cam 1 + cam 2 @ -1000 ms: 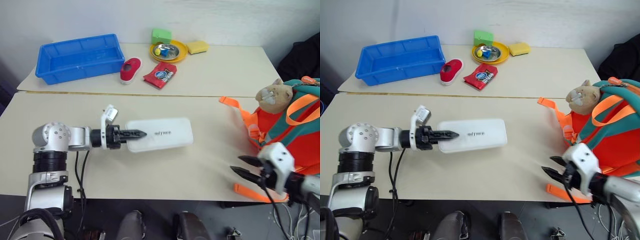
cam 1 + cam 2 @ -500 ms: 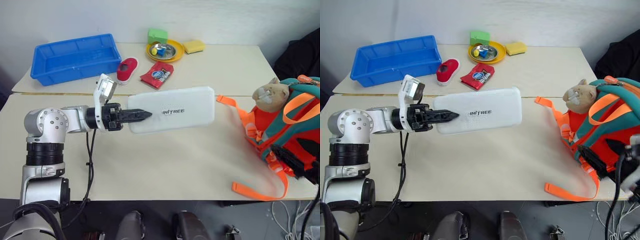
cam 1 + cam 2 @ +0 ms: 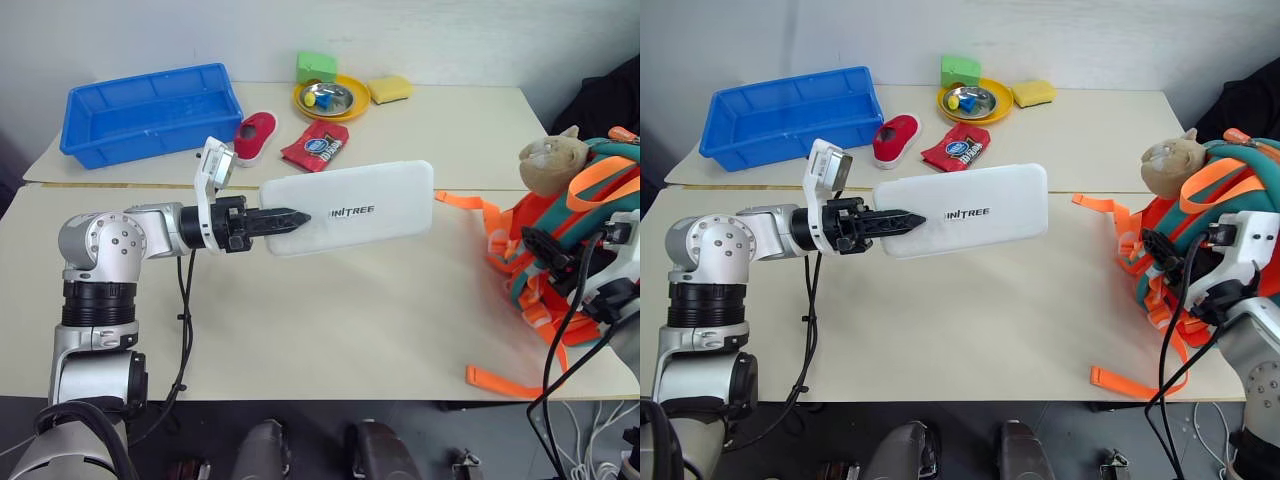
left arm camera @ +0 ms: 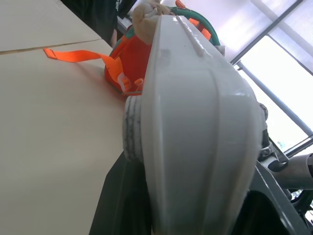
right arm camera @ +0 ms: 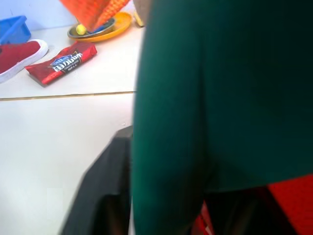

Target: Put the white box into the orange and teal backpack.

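My left gripper (image 3: 292,218) is shut on one end of the white box (image 3: 370,205) and holds it level above the table, its long side pointing toward the orange and teal backpack (image 3: 590,165). The backpack stands at the table's right edge with a tan plush animal (image 3: 555,160) on top. My right gripper (image 3: 542,250) is pressed into the backpack's front. In the right wrist view, teal fabric (image 5: 205,88) runs down between the fingers. The left wrist view looks along the box (image 4: 195,122) to the backpack (image 4: 134,63).
At the back of the table are a blue bin (image 3: 145,105), a red shoe (image 3: 255,133), a red snack packet (image 3: 320,145), a yellow plate (image 3: 335,97), a green sponge (image 3: 315,67) and a yellow sponge (image 3: 390,90). An orange strap (image 3: 500,382) trails to the front edge.
My left gripper has lifted the white box off the table and tilted it up. My right gripper has moved from the table's front edge up onto the backpack.
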`<state>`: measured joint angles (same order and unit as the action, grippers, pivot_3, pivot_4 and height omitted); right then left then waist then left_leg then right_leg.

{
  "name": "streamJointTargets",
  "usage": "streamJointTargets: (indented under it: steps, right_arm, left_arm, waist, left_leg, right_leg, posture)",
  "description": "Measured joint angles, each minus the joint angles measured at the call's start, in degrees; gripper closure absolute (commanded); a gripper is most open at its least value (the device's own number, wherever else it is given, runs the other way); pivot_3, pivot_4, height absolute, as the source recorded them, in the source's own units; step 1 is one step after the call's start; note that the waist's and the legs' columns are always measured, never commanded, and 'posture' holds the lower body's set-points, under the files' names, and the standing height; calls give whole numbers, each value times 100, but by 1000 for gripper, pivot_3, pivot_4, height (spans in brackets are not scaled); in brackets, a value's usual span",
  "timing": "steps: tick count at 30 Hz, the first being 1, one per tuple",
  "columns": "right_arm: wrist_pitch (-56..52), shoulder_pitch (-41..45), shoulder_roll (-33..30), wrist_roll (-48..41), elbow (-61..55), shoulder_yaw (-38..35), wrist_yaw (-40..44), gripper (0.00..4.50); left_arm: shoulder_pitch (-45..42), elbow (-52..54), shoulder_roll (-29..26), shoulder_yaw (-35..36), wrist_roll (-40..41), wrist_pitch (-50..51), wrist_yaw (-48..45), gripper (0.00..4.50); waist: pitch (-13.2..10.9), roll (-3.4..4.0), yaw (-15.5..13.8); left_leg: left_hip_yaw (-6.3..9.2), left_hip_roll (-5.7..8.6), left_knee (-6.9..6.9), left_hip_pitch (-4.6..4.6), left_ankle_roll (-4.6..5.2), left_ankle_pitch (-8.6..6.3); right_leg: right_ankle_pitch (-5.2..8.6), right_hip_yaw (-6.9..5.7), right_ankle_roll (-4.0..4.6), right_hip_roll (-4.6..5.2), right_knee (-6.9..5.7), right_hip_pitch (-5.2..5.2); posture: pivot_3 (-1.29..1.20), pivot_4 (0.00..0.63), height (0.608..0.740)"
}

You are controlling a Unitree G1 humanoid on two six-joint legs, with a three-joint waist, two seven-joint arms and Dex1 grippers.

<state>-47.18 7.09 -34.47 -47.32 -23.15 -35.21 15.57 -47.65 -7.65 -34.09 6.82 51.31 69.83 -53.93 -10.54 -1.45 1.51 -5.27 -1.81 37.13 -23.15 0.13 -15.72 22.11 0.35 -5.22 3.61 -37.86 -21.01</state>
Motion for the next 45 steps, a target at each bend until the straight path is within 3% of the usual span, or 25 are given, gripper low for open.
streamJointTargets:
  steps: [2, 3, 8, 16, 23, 28, 35, 45]
  right_arm:
    - [101, 4, 0, 43, 27, 89, 41, 4349]
    - [130, 11, 0, 42, 55, 112, 106, 4475]
    - [92, 19, -216, -362, 88, 182, 810, 4475]
    - [-815, -42, -1803, -2736, -871, 305, 2715, 4475]
    - [-1430, -384, -2930, -4423, -997, -526, 3505, 4475]
    - [-1676, -1070, -2949, -4281, -975, -940, 3868, 4475]
    - [-1708, -1449, -2950, -4006, -731, -1274, 4217, 4475]
    - [-1685, -1758, -2948, -3704, -749, -1476, 4569, 4475]
  left_arm:
    - [0, -1, 0, 44, 0, 0, 41, 3270]
    - [0, -1, 0, 90, 0, -8, 66, 3270]
    - [-16, -128, -30, 205, -62, -227, 121, 3270]
    - [-541, -794, -391, 195, -446, -1010, -589, 3270]
    - [-834, -1076, -539, 106, -501, -1307, -1460, 3270]
    - [-819, -1011, -643, -46, -525, -1379, -2087, 3270]
    - [-681, -849, -631, -773, -1228, -2471, -2879, 3270]
    - [-1285, -1640, 14, -1231, -2340, -3951, -3005, 3270]
  waist:
    - [0, 0, 2]
    - [0, 0, 13]
    - [-1, 1, 17]
    - [-8, 9, 3]
    - [-12, 2, -7]
    - [-16, -6, -9]
    - [-17, -7, -17]
    - [-18, -9, -145]
  left_leg:
    - [1, -1, 0, 0, 0, 2]
    - [0, -1, 0, 0, -1, 3]
    - [-2, -3, -2, 0, -4, 5]
    - [0, -5, -1, -12, 2, 3]
    - [8, -7, 5, -12, 8, 0]
    - [8, -4, 10, -13, 12, 0]
    - [9, -4, 13, -9, 13, 0]
    - [8, 0, 21, -12, 20, -1]
  right_leg:
    - [0, 0, 0, 0, -4, -2]
    - [0, 1, 0, -1, -6, -4]
    - [0, 2, 0, -5, -11, -10]
    - [0, -2, 0, -4, -2, -15]
    - [0, -8, 0, -3, 3, -4]
    - [0, -6, 0, -1, 2, -1]
    - [0, -6, 0, -3, 3, 5]
    - [-3, -4, -5, -2, 1, 3]
  posture:
    - [0, 150, 740]
    - [0, 150, 740]
    - [0, 150, 740]
    - [0, 150, 740]
    - [0, 150, 740]
    - [0, 150, 740]
    - [0, 150, 740]
    - [0, 150, 740]
